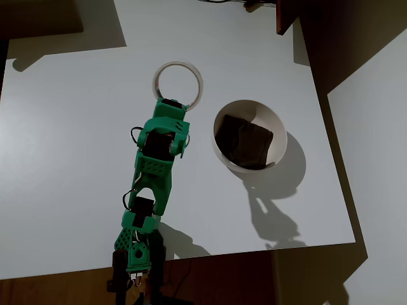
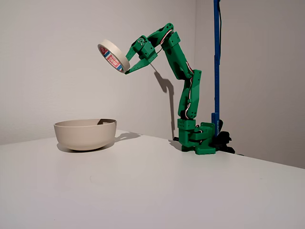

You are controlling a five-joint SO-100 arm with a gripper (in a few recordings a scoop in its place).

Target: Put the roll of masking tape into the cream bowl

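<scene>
- Roll of masking tape (image 1: 178, 85), overhead view: you see it as a ring at the green arm's (image 1: 156, 165) tip, just left of the cream bowl (image 1: 278, 130) on the white desk (image 1: 70, 159).
- Fixed view: your hand (image 2: 127, 67) pinches the roll's (image 2: 113, 55) rim, holding it tilted high above the desk (image 2: 152, 191), up and right of the bowl (image 2: 86, 133).

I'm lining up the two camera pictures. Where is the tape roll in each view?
Overhead view: the tape is upper centre, up-left of the bowl, at the tip of the green arm.
Fixed view: the tape is upper left, held high in the pincer, above and right of the bowl.
Shared landmark: the bowl.
</scene>
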